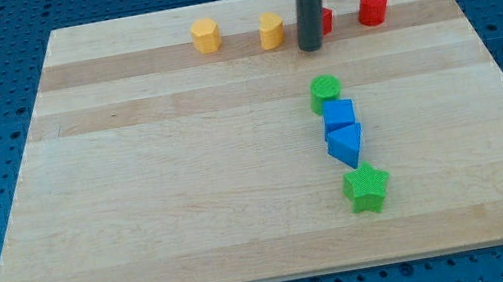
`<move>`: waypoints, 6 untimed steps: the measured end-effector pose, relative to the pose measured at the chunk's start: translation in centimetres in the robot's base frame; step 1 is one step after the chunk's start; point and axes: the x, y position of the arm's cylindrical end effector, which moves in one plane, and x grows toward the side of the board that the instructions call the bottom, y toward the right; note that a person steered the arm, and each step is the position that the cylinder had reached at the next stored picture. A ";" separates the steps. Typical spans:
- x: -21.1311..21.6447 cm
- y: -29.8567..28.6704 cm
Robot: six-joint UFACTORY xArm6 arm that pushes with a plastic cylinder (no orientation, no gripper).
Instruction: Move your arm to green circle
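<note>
The green circle [325, 93] lies on the wooden board [166, 175], right of centre, at the top of a short column of blocks. My tip [311, 49] rests on the board just above it, a small gap apart, slightly to its left. The rod stands between a yellow block [272, 30] and a red block [325, 20], which it partly hides.
Below the green circle sit a blue cube [338, 114], a blue triangular block [345, 144] and a green star [367, 188]. Along the view's top are a yellow hexagon [206, 36] and a red cylinder [372, 7]. Blue perforated table surrounds the board.
</note>
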 end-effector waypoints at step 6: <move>-4.3 -10.0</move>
